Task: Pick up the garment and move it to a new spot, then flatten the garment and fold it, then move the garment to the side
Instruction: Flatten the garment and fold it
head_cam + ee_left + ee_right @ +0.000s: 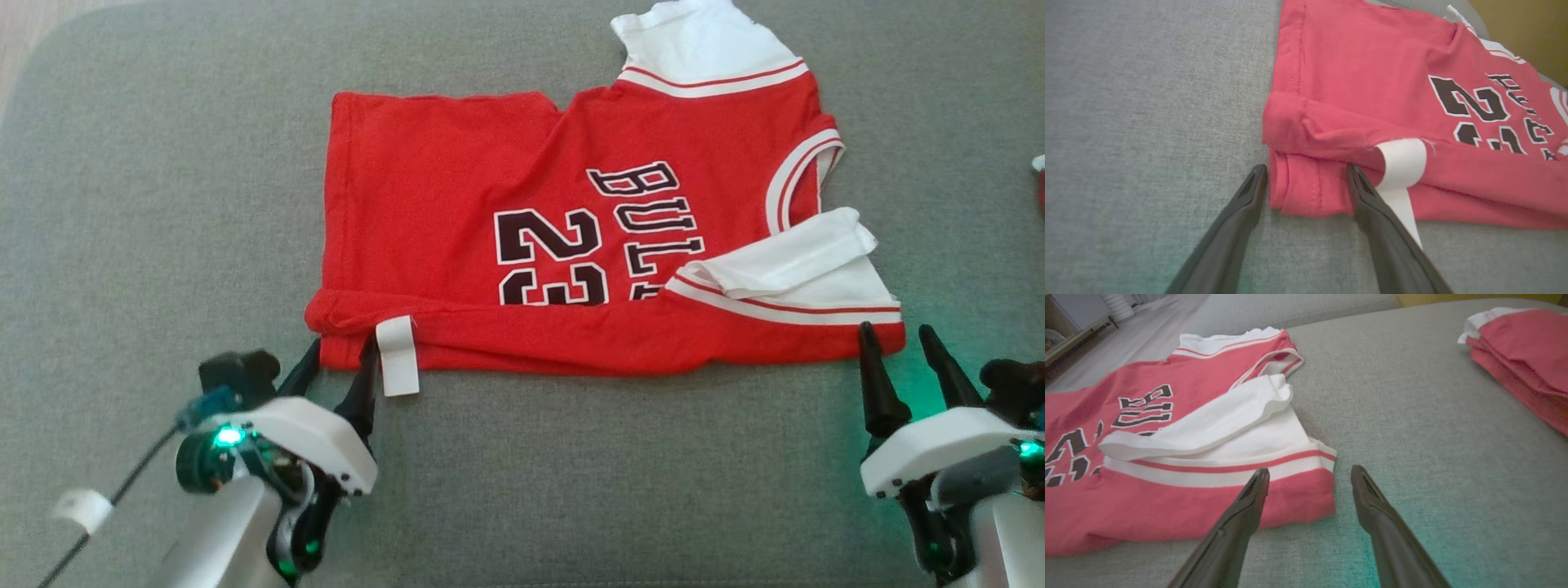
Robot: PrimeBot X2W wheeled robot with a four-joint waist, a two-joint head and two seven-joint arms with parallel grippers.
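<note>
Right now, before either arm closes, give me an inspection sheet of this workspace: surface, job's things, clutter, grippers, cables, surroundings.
Surface: grey fabric cushion, bare around the garment.
Job's things: red jersey lies spread out, its near edge folded over. A white label sticks out by the near left corner, and a white sleeve is flopped onto the front.
Clutter: second red and white garment lies apart to the right.
Grippers: left gripper open, fingers straddling the jersey's near left corner. Right gripper open at the near right corner. Contact cannot be told.
Cables: dark cable trails from the left wrist and carries a white tag.
Surroundings: pale floor beyond the cushion.
</note>
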